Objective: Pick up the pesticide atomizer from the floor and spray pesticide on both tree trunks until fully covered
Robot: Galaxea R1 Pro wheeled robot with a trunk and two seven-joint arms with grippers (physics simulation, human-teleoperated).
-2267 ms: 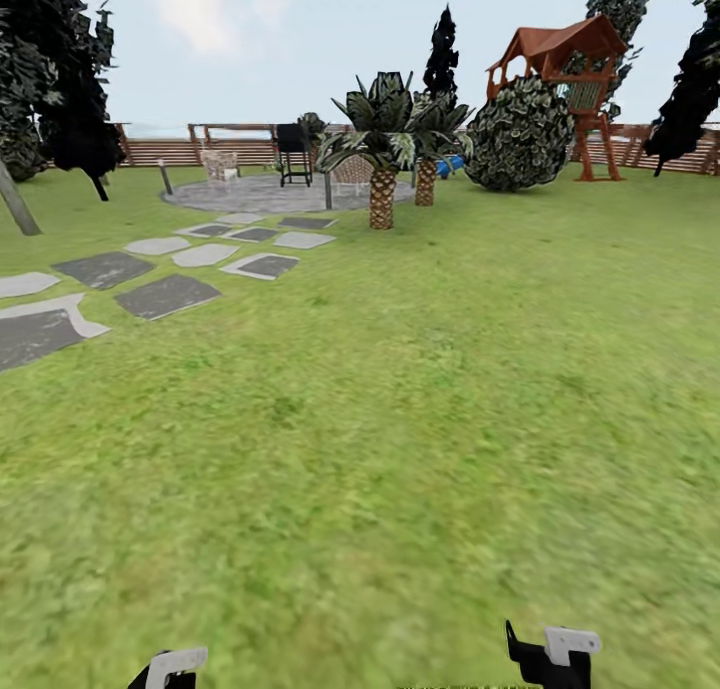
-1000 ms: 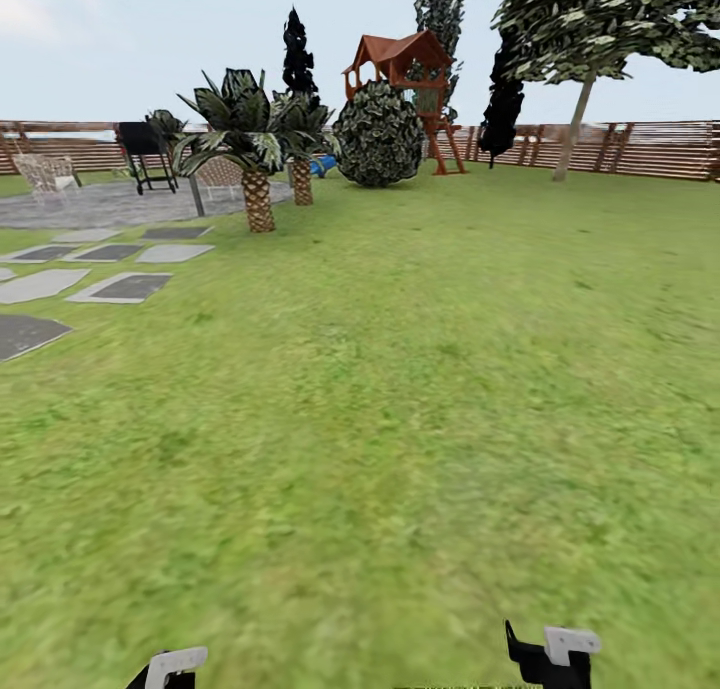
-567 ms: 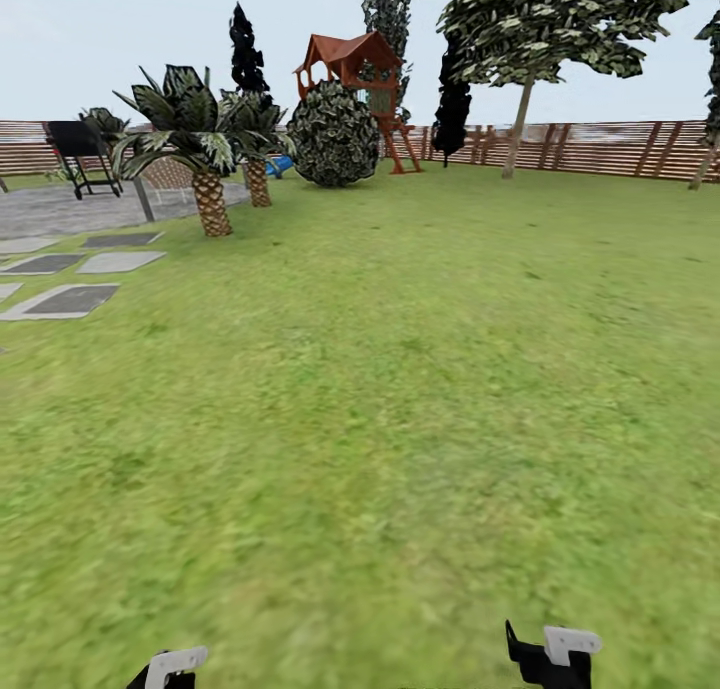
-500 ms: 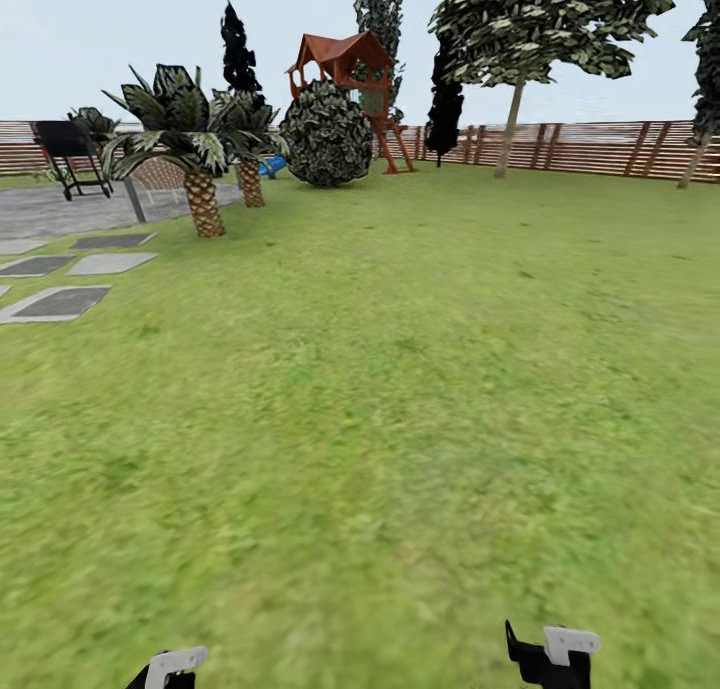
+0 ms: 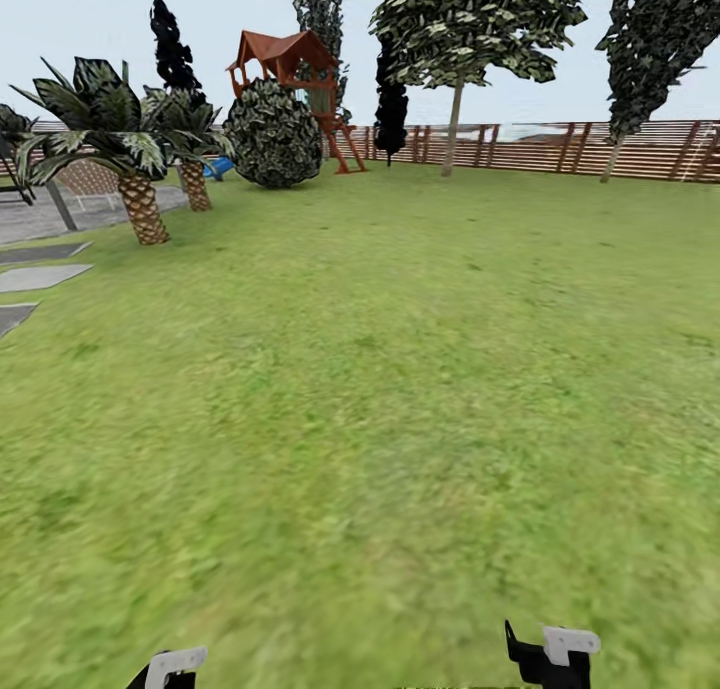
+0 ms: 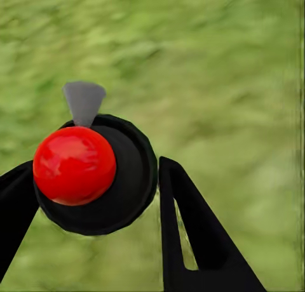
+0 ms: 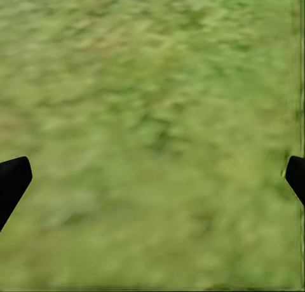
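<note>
Atomizer [image 6: 95, 174]: glossy red spot, matt black body. Grass [image 5: 380, 389]: rough, mottled. Fence [image 5: 560, 149]: brown slatted wood.

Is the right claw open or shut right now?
Open. In the right wrist view, the right claw has its fingertips at opposite edges, only grass between.

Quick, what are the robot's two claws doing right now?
Left gripper: closed around the pesticide atomizer, holding it.
Right gripper: wide open, holding nothing, just grass below.
</note>
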